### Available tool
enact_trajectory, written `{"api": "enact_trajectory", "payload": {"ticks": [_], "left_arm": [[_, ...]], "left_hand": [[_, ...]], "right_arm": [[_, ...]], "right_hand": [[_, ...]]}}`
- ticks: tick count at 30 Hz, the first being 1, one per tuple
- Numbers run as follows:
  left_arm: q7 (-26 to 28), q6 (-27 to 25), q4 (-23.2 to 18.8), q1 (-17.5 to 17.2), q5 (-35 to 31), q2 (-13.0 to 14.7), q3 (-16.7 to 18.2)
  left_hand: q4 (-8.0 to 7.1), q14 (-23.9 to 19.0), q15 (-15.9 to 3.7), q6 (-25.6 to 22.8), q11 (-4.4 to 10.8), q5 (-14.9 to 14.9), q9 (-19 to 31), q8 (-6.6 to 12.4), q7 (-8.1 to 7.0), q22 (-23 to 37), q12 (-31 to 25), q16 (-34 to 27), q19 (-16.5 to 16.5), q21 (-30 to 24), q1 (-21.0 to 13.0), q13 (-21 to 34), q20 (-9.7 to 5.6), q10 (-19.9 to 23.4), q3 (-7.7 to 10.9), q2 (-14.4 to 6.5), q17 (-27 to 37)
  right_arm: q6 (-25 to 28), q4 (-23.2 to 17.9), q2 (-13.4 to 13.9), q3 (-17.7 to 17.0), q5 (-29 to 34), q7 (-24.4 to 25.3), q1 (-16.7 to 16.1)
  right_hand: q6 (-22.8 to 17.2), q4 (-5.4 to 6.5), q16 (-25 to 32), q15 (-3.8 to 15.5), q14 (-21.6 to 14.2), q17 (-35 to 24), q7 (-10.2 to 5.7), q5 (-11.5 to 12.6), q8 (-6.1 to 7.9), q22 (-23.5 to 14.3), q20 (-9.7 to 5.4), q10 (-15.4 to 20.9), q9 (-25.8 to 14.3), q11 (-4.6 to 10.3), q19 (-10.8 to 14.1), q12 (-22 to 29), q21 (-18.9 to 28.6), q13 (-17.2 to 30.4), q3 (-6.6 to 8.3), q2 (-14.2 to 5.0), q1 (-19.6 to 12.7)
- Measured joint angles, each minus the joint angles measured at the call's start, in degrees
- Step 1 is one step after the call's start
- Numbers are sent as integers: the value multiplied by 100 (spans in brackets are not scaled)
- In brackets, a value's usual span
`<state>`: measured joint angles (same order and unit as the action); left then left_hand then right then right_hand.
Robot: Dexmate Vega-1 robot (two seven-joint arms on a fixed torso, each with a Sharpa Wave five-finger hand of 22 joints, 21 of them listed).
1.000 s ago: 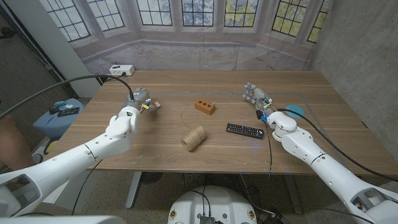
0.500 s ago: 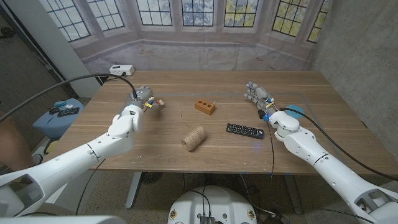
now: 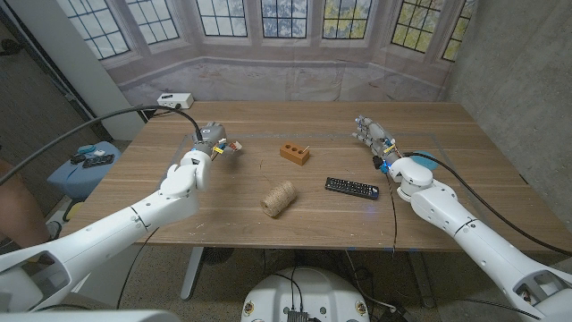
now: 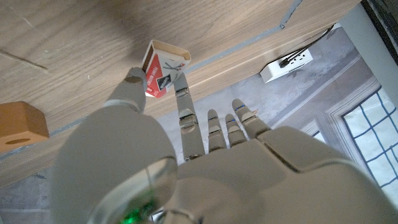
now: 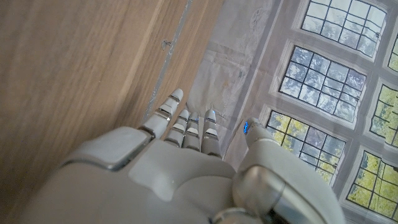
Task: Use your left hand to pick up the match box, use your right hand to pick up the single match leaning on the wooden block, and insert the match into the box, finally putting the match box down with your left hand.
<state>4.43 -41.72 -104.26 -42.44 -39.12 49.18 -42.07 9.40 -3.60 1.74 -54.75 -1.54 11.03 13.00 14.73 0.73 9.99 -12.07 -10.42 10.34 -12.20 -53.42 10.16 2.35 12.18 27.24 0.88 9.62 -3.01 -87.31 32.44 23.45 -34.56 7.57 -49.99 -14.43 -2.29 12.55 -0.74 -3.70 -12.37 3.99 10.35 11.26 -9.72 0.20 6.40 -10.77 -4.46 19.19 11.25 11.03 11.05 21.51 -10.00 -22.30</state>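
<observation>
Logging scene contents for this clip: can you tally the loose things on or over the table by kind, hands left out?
match box: 1
match: 1
wooden block: 1
twine roll: 1
remote control: 1
white power strip: 1
blue disc: 1
Total: 7

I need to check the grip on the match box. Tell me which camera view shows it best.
The left wrist view: the match box appears large there, its red label clear, pinched between the left robot hand's fingertips. The head view shows it only as a tiny shape at that robot hand. The right wrist view gives nothing on it.
</observation>
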Motion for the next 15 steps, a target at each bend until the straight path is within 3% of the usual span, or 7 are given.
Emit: {"api": "enact_trajectory", "payload": {"ticks": [15], "left_arm": [[-18, 117, 19, 128, 48, -161, -61]], "left_hand": [[-24, -31, 31, 1, -21, 0, 20, -1, 1, 0, 21, 0, 21, 34, 0, 0, -21, 21, -24, 0, 0]], "right_arm": [[57, -35, 80, 30, 135, 4, 51]], "right_hand": [[0, 0, 0, 0, 0, 0, 0, 0, 0, 0, 0, 0, 0, 0, 0, 0, 0, 0, 0, 0, 0]]}}
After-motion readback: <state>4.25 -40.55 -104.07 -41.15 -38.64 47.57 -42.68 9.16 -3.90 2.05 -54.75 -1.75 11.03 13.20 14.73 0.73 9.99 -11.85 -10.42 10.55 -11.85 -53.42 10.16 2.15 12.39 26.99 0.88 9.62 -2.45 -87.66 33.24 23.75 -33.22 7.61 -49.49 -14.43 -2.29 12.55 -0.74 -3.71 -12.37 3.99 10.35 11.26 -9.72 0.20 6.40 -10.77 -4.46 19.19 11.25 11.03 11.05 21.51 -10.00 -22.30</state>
